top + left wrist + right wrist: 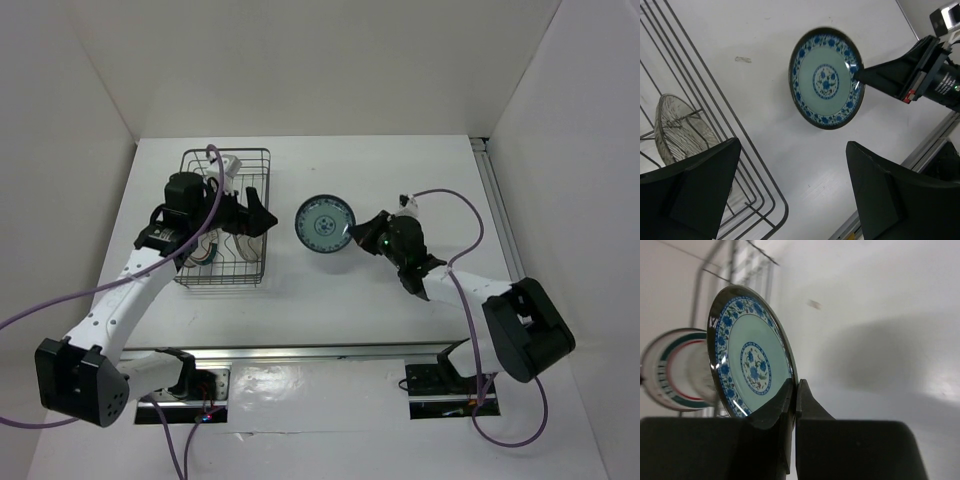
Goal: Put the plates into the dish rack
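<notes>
One teal-blue plate (752, 365) — rim in right end effector (794, 390) (beside dish rack (240, 270))

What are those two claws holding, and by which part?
The right gripper pinches the round teal plate with blue flower pattern by its dark rim; the left gripper is open, holding nothing.

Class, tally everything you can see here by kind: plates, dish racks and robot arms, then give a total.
Plates: 3 (blue-patterned plate, clear grey plate, green-and-red-rimmed plate)
Dish rack: 1
Robot arms: 2 (left arm, right arm)
Total: 6 visible
</notes>
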Available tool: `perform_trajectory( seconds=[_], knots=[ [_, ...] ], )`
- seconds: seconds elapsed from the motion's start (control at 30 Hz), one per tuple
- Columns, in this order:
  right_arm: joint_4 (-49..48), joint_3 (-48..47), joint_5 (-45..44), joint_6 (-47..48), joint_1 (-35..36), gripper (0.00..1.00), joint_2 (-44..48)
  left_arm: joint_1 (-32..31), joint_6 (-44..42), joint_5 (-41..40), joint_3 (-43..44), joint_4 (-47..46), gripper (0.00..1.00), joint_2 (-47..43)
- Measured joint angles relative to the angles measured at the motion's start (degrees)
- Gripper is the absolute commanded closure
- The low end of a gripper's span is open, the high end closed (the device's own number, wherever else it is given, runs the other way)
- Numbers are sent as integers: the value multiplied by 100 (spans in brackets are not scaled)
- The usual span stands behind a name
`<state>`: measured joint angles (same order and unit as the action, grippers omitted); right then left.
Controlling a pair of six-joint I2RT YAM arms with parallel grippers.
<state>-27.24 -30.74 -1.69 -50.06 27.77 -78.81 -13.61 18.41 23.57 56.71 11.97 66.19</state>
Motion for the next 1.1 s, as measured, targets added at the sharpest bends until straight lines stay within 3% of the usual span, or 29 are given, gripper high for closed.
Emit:
perform_trajectory(
  seconds=[0.47, 0.5, 0.57, 0.6, 0.63, 0.67, 0.7, 0.73, 0.77, 0.93, 1.1],
  knots=[
    [-2350, 2, 2011, 354, 280, 100, 129, 0, 153, 671, 44, -299, 0, 57],
    [-2422, 0, 2087, 363, 310, 100, 129, 0, 153, 691, 68, -302, 3, 92],
    [-2492, -2, 2225, 385, 376, 100, 127, 0, 179, 721, 92, -310, 18, 144],
    [-2516, -2, 2269, 404, 400, 100, 111, 0, 188, 732, 94, -306, 35, 160],
    [-2540, -2, 2286, 424, 420, 90, 90, 0, 225, 765, 94, -302, 90, 168],
    [-2544, -2, 2293, 444, 439, 79, 63, 0, 271, 807, 96, -297, 100, 173],
    [-2546, -4, 2293, 457, 457, 60, 42, -24, 251, 831, 107, -291, 100, 173],
    [-2544, -4, 2297, 437, 461, 15, 11, -46, 251, 822, 118, -262, 100, 173],
    [-2566, -4, 2308, 437, 461, 0, -15, -48, 240, 776, 140, -251, 100, 170],
    [-2570, -7, 2275, 544, 479, 0, -24, -26, 68, 9, 175, 31, 100, -144],
    [-2319, -9, 2151, 822, 525, 0, 125, -33, -494, -2175, 74, 94, 100, -1309]
  ],
)
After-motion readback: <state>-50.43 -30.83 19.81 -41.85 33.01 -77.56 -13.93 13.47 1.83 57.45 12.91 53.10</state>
